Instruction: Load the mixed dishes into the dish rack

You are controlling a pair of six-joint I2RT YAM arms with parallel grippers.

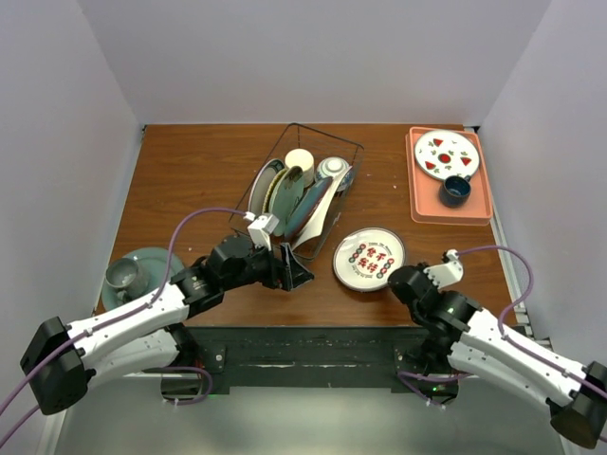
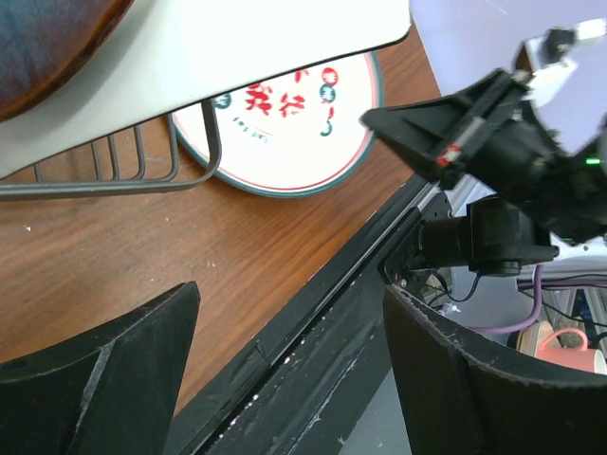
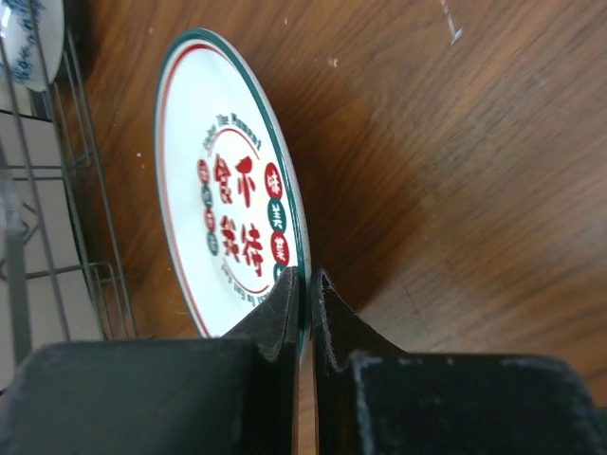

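Observation:
The white plate with a dark patterned rim [image 1: 369, 259] [image 3: 228, 190] [image 2: 285, 123] is held up off the table just right of the dish rack [image 1: 353, 144] [image 3: 57, 190]. My right gripper [image 1: 403, 277] [image 3: 307, 277] is shut on its near right rim. The rack holds a cream mug [image 1: 300, 161], a small blue-white bowl [image 1: 334, 171], a pale green plate [image 1: 266, 185], a teal-blue plate [image 1: 305, 204] and a white square plate [image 1: 322, 213] [image 2: 237, 47]. By the rack's near corner my left gripper [image 1: 299, 270] [image 2: 292, 303] is open and holds nothing.
An orange tray [image 1: 422, 213] at the back right carries a white plate with red marks [image 1: 446, 154] and a dark blue cup [image 1: 455, 190]. A grey-green plate [image 1: 152, 261] with a small grey cup [image 1: 121, 275] sits at the near left. The table's front edge runs under my left gripper.

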